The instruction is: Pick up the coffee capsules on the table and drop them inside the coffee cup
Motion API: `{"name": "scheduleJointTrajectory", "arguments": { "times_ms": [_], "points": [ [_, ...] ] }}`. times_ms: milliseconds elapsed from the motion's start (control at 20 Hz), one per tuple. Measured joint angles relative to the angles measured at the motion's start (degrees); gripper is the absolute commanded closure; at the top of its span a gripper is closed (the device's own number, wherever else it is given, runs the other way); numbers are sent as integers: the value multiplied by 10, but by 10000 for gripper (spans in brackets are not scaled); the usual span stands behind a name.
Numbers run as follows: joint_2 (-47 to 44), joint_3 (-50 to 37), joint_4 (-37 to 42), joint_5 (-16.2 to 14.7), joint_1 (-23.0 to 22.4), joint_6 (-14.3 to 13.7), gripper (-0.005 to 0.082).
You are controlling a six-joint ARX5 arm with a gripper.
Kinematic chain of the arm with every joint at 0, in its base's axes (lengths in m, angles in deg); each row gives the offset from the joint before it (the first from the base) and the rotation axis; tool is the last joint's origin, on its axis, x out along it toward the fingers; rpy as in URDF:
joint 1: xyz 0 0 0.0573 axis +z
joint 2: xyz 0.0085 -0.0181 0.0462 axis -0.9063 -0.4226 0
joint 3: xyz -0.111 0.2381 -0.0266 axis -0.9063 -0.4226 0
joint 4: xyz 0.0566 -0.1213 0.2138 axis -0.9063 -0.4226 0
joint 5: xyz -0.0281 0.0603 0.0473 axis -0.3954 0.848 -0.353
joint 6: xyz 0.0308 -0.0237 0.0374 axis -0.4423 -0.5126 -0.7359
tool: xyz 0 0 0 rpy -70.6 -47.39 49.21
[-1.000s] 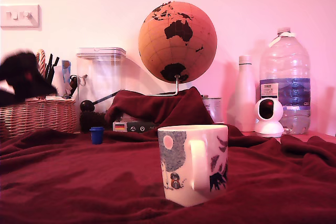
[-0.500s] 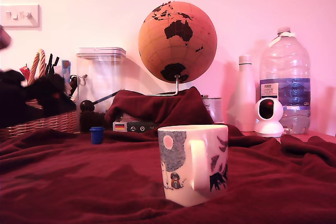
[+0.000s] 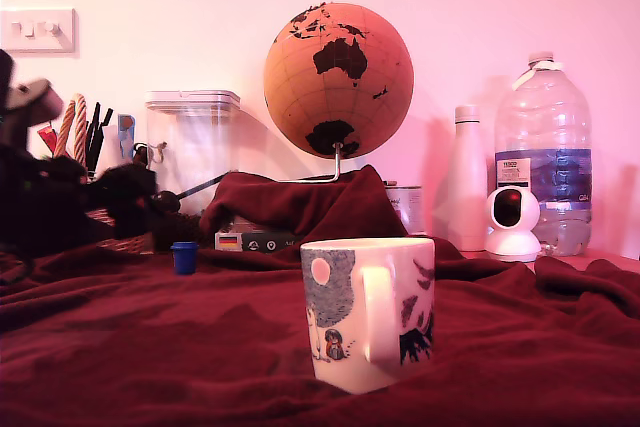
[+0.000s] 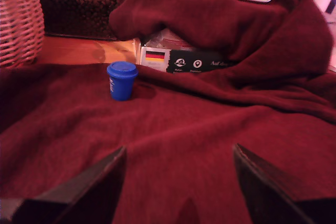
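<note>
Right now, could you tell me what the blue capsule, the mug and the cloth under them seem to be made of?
The blue capsule: likely plastic, smooth with a moulded rim and a dull sheen. The mug: probably glazed ceramic, white, glossy, thick-walled, with a printed scene. The dark red cloth: soft fabric, perhaps fleece, matte, fuzzy and lying in folds.
</note>
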Motion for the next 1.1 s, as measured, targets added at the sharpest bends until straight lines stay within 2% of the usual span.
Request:
{"name": "scheduleJointTrajectory", "arguments": {
  "times_ms": [600,1100],
  "points": [
    [-82,84,2,0,19,-12,185],
    [-136,149,2,-12,28,-27,185]
  ]
}}
